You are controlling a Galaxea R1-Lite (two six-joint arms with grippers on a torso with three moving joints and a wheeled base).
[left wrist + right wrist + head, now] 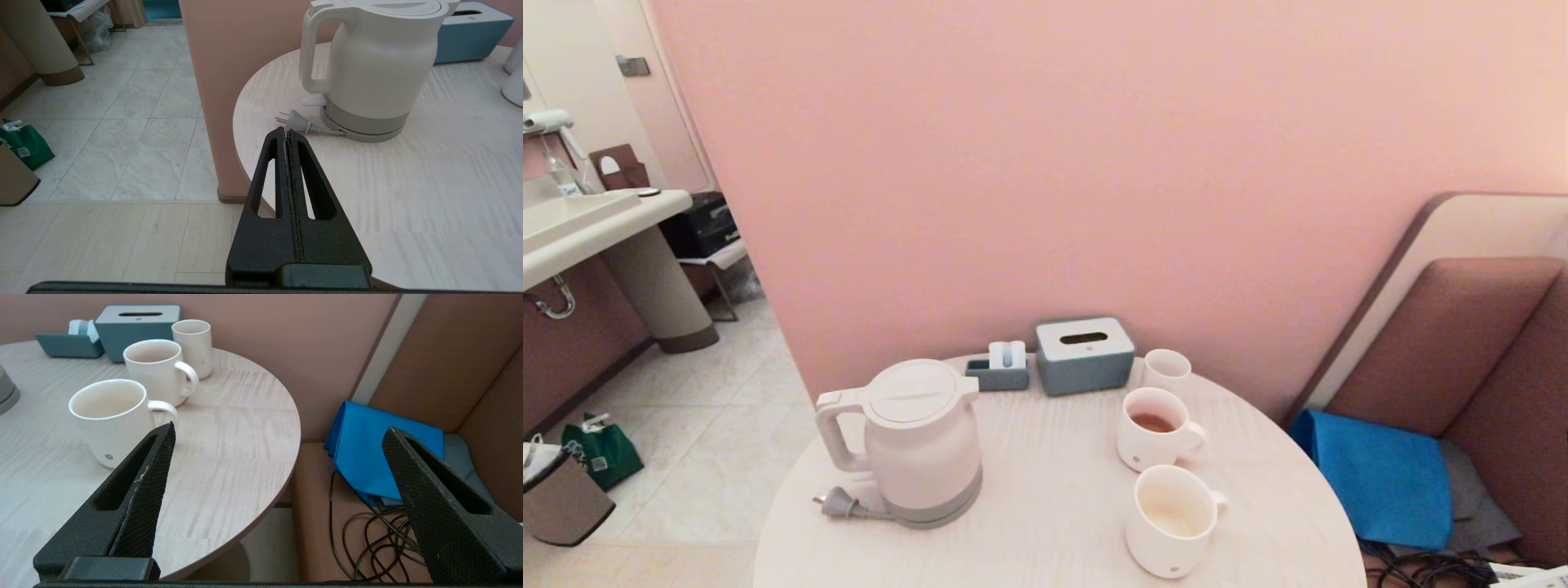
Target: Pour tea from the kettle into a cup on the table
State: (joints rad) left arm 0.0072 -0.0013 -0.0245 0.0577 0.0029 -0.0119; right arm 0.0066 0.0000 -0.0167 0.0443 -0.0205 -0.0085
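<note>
The white kettle [923,441] stands upright on the left part of the round table [1054,506], handle to the left, grey plug [837,504] lying beside its base. Two white handled mugs sit to the right: the far cup [1156,429] holds reddish-brown tea [1153,422]; the near cup [1172,521] shows only a pale film at its bottom. My left gripper [285,131] is shut and empty, raised off the table's left edge, pointing at the kettle [367,69]. My right gripper [282,428] stands open and empty off the table's right edge, near the near cup [112,420]. Neither arm shows in the head view.
A small handleless white cup [1166,369], a grey tissue box [1085,355] and a small blue tray [999,371] stand at the back by the pink wall. A brown seat with a blue cloth [1380,478] and black cables [380,535] lies right of the table.
</note>
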